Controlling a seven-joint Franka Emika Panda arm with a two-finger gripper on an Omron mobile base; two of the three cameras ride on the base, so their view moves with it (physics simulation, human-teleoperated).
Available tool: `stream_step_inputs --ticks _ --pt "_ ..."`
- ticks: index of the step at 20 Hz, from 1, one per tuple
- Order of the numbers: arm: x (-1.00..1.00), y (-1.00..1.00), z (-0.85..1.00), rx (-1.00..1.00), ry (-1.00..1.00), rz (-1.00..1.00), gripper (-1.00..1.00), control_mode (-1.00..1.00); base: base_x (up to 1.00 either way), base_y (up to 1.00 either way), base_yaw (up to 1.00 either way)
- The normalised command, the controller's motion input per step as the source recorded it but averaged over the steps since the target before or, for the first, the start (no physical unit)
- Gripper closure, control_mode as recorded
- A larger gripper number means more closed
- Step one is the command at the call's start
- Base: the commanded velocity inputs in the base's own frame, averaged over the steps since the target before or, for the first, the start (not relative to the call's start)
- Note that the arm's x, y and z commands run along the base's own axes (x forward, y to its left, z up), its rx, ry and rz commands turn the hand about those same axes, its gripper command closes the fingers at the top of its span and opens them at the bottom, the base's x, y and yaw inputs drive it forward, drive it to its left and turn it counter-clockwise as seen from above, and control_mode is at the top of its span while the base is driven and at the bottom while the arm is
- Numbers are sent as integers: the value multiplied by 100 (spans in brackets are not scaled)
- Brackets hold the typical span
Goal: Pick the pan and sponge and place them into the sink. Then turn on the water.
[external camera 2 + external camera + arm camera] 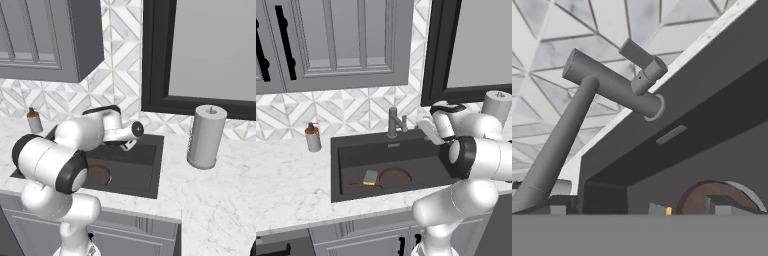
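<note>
Resting on the sink's (341, 150) floor, the sponge (370, 177) lies left, touching the dark pan (394, 177); the grey faucet (393, 122) rises at the back rim, spout running toward the right; the gripper (432, 132), jaws released and empty, hovers just right of it, so the lever (643, 58) lies to its left.

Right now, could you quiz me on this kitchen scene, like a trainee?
1. True or false: the pan and the sponge already lie in the sink.
2. Is water running from the faucet? A yes, B no.
3. What stands on the counter right of the sink, in the right base view?

Key: 1 true. 2 B, no stream shows. 3 A paper towel roll.
</note>
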Motion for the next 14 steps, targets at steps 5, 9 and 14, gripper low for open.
stream_step_inputs --ticks 5,9,14 --pt "25 2 4 1 -5 0 -100 -100 0 0 0" --pt "29 3 3 0 0 0 -100 -100 0 0 0" --pt "36 0 0 0 0 0 -100 -100 0 0 0"
